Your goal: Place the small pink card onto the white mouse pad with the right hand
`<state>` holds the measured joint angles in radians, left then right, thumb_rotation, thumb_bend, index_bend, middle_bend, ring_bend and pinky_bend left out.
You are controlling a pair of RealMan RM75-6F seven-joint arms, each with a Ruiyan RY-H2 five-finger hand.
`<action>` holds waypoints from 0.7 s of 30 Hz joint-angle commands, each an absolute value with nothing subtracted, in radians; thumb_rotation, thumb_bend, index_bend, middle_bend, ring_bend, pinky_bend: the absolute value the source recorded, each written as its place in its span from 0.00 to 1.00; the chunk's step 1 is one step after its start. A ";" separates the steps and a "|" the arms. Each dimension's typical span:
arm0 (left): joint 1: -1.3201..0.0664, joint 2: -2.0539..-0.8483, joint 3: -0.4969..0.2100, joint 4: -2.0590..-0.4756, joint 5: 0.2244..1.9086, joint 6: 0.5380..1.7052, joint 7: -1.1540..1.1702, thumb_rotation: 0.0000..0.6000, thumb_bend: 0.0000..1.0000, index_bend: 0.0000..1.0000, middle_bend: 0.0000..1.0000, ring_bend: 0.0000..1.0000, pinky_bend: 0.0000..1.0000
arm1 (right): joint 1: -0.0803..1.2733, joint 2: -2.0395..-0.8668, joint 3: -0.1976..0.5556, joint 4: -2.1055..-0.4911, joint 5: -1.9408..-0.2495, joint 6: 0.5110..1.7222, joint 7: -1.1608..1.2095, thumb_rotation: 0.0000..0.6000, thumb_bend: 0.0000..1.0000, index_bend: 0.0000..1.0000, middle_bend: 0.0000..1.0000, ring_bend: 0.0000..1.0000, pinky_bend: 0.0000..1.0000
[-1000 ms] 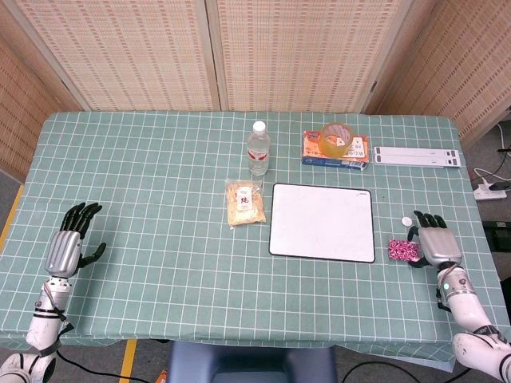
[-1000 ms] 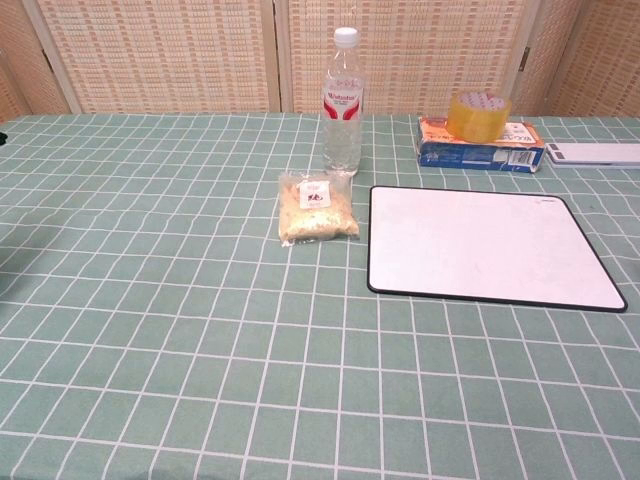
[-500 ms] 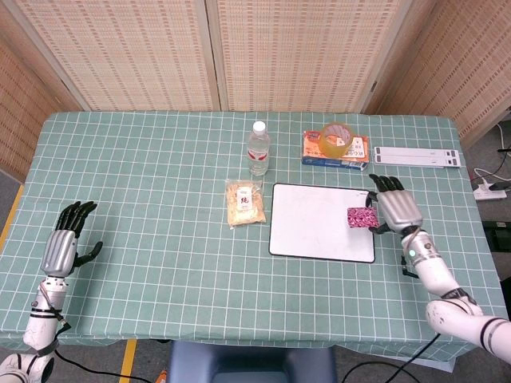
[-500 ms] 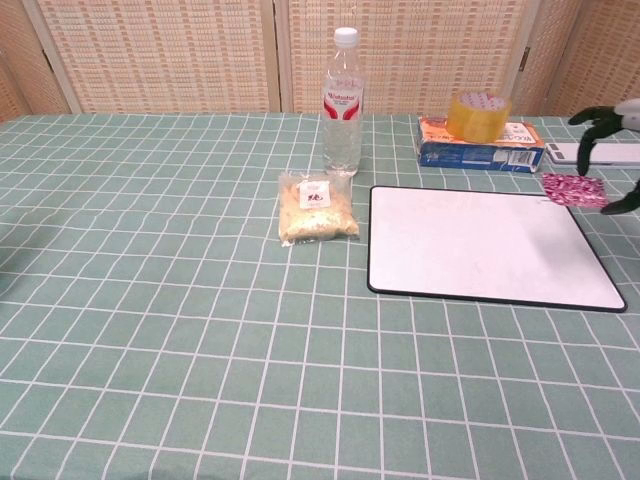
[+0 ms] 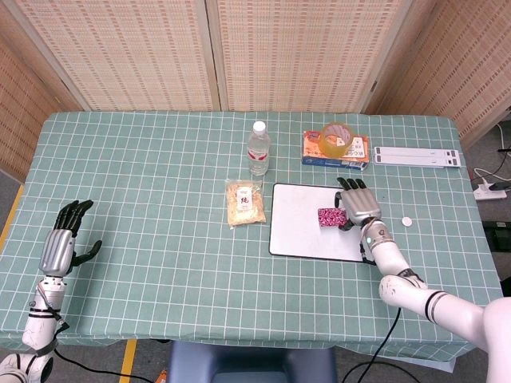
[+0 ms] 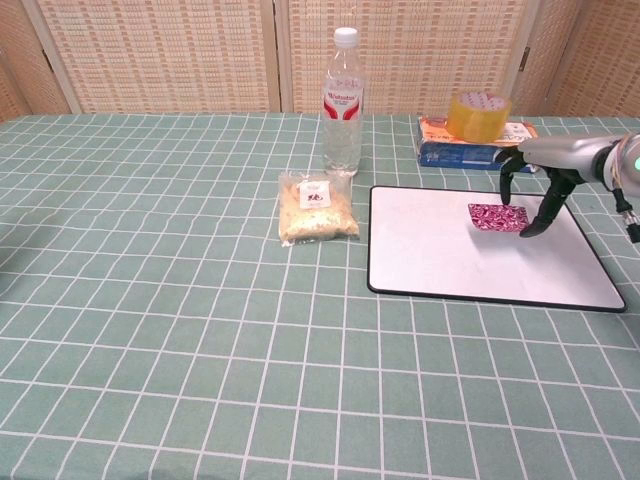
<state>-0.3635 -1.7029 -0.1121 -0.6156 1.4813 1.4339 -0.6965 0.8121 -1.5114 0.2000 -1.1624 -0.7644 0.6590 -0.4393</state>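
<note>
The small pink card (image 5: 330,216) (image 6: 498,217) has a dark pink pattern and lies low over the right half of the white mouse pad (image 5: 303,231) (image 6: 440,250). My right hand (image 5: 356,206) (image 6: 540,180) holds the card by its right edge, fingers spread around it. Whether the card touches the pad cannot be told. My left hand (image 5: 62,247) hovers open near the table's front left edge, far from the pad, and shows only in the head view.
A water bottle (image 5: 258,148) (image 6: 342,103) and a snack bag (image 5: 244,203) (image 6: 317,206) stand left of the pad. Behind it a yellow tape roll (image 5: 336,138) (image 6: 477,115) sits on a blue box (image 6: 480,152). A small white disc (image 5: 406,222) lies right of the pad.
My right hand carried the pink card from the cloth right of the pad leftward, so it is now over the pad's right half. The left hand barely shifted.
</note>
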 commanded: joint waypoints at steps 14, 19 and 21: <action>-0.366 -1.704 -0.113 -0.609 1.480 1.429 -0.702 1.00 0.27 0.10 0.09 0.00 0.00 | 0.862 -1.526 0.149 -1.124 -0.663 0.637 -0.470 1.00 0.00 0.01 0.00 0.00 0.00; -0.365 -1.704 -0.113 -0.609 1.479 1.428 -0.705 1.00 0.27 0.10 0.09 0.00 0.00 | 0.844 -1.480 0.138 -1.176 -0.677 0.683 -0.469 1.00 0.00 0.08 0.00 0.00 0.00; -0.365 -1.704 -0.112 -0.609 1.480 1.428 -0.705 1.00 0.27 0.10 0.09 0.00 0.00 | 0.832 -1.456 0.134 -1.194 -0.682 0.708 -0.470 1.00 0.00 0.15 0.00 0.00 0.00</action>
